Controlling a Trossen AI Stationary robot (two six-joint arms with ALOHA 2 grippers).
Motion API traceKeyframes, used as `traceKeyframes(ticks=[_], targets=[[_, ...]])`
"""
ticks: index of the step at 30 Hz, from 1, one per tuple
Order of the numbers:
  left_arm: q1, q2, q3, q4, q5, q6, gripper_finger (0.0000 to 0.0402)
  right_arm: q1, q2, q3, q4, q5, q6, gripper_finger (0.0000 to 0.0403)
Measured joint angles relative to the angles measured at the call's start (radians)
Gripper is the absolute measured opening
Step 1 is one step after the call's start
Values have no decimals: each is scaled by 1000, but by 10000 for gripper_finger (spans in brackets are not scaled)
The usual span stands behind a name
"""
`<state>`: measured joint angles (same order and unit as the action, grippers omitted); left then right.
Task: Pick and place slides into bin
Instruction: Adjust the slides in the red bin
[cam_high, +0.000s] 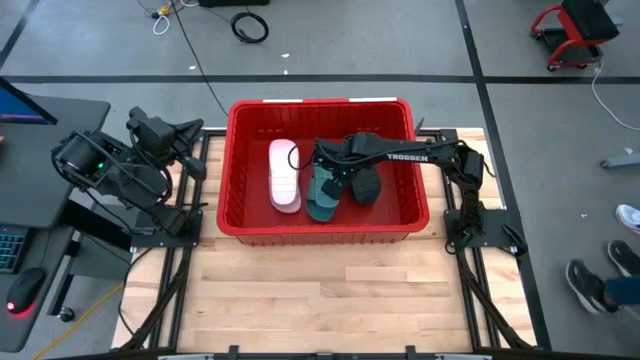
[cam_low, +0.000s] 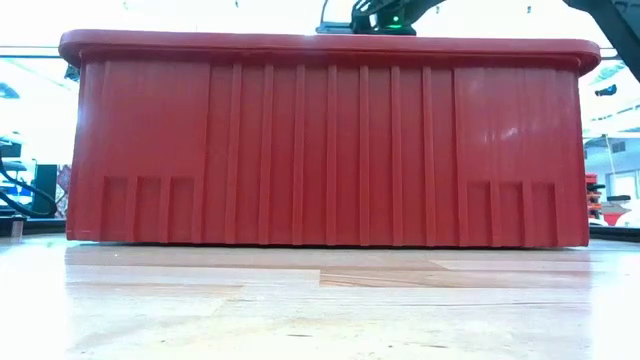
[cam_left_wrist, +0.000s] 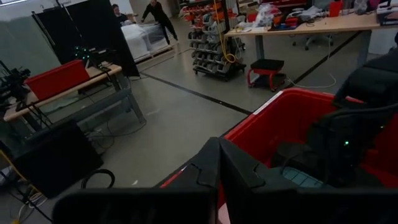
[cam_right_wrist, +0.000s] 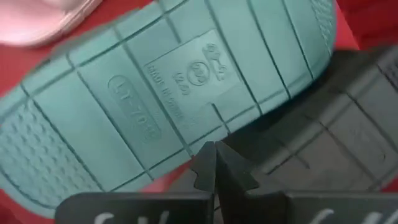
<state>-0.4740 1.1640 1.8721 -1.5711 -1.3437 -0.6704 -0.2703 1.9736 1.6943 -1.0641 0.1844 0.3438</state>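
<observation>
Slides (cam_high: 322, 190) hidden behind bin (cam_low: 320, 150) wall.

Workshop or lab: concrete floor (cam_left_wrist: 186, 118), workbenches (cam_left_wrist: 311, 25), parts racks (cam_left_wrist: 211, 37), floor cables (cam_high: 250, 25).

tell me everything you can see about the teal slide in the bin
The teal slide lies in the red bin, between a pale pink slide and a black slide. It is sole-up: the right wrist view shows its ribbed, rubbery-looking underside with grooves, fine tread at the ends and a moulded size stamp. Its strap is hidden. It looks to overlap the black one's edge. The right gripper hovers close above it, fingers together, holding nothing.
</observation>
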Motion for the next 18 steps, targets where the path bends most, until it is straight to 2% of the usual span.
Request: traceKeyframes(ticks=[6, 14, 18], targets=[[0, 16, 0, 0, 1, 0, 23, -6, 8, -10, 19, -19, -184, 11], [1, 28, 0, 0, 1, -7, 9, -35, 5, -119, 62, -82, -216, 11], [1, 28, 0, 0, 1, -21, 15, -38, 11, -183, 157, -89, -190, 11]])
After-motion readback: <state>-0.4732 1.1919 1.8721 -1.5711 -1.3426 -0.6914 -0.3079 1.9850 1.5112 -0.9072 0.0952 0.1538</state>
